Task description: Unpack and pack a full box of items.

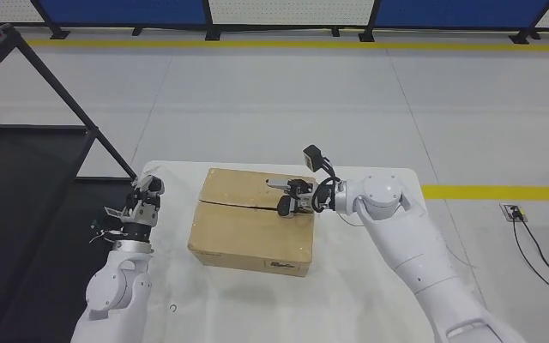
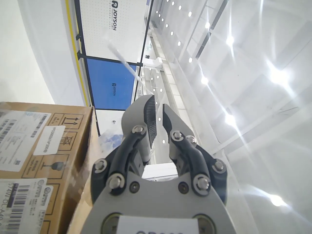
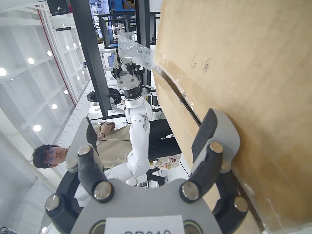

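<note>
The left end effector (image 2: 158, 109) points up, fingers pinched on a clear strip (image 3: 136, 49). The right end effector (image 3: 148, 132) lies level on a bent arm, 2 fingers spread wide.

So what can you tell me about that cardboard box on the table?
The cardboard box is plain brown, closed, lying flat on the white table. Its two top flaps meet at a seam that gapes slightly, with a strip of clear tape sticking out loose at one end. Handwriting marks the top; white printed labels sit on one side. The right gripper hangs over the seam, jaws open, one finger against the top.
</note>
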### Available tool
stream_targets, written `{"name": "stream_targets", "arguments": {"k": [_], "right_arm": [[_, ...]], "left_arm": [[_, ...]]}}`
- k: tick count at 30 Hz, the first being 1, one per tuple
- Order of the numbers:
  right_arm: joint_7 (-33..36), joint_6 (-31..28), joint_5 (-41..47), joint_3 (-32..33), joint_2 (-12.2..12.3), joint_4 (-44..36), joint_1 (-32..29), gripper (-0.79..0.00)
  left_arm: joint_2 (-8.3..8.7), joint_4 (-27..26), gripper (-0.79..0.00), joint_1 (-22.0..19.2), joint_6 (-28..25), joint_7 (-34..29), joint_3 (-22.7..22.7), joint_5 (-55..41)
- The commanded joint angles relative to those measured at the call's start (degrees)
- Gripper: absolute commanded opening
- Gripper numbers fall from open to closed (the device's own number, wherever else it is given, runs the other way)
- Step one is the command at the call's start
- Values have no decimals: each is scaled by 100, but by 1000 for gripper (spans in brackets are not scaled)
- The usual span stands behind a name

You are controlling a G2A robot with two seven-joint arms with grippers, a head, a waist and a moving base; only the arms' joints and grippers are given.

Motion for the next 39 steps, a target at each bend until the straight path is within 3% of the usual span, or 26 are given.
{"name": "stream_targets", "arguments": {"k": [1,10,17,26,29,32,35,37,39], "right_arm": [[-22,-4,-10,29,17,-64,-39,0],[-107,95,-39,106,69,-211,-153,0],[-127,122,-29,111,83,-240,-183,0],[-107,124,-28,51,79,-251,-194,0],[-107,131,-32,26,76,-252,-197,0],[-99,122,-35,18,79,-263,-208,0],[-87,118,-44,20,88,-290,-231,0],[-84,121,-48,27,96,-311,-248,0],[-75,122,-60,30,103,-331,-264,0]], "left_arm": [[-1,-36,-702,59,-83,70,-6,102],[-16,-303,-785,334,-506,334,12,579],[-26,-630,-785,546,-852,505,106,1294],[-14,-839,-773,519,-893,508,372,2752],[-11,-877,-693,474,-746,395,487,3073],[-6,-900,-483,427,-622,270,587,3369],[-5,-919,-379,408,-541,217,671,3580],[-6,-931,-259,375,-432,153,716,3638],[-6,-928,-256,347,-354,91,764,3710]]}}
